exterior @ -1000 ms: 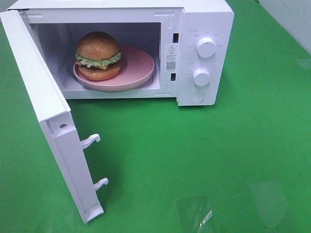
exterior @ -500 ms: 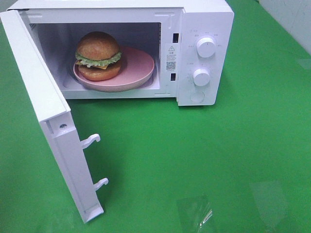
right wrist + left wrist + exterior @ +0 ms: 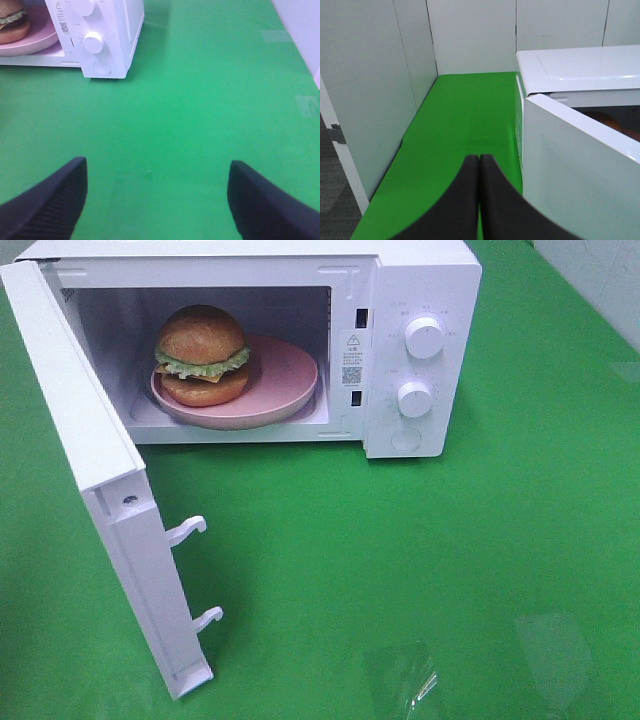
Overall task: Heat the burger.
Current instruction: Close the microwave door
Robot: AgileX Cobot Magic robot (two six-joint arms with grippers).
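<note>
Burger (image 3: 203, 353) sits in pink bowl (image 3: 287, 378) inside microwave (image 3: 447, 290), door (image 3: 150, 575) swung open.

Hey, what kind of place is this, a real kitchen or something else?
Probably a lab test bench, not a kitchen: the microwave sits on a bright green cloth, walled in by plain white panels.

Surface: green cloth (image 3: 470, 540), smooth and matte, covers the table in all views.
Tape: clear tape patch (image 3: 400, 680) and second patch (image 3: 555, 650) lie shiny on the cloth toward 5 o'clock in the high view.
Corner wall: pale panel (image 3: 600, 280) at 1 o'clock, bordering the cloth.
Enclosure: white wall panels (image 3: 470, 35) with vertical seams stand along two edges of the cloth.
Floor: grey carpet (image 3: 330, 195) outside the side panel.
Light: even, diffuse; shadows soft.
</note>
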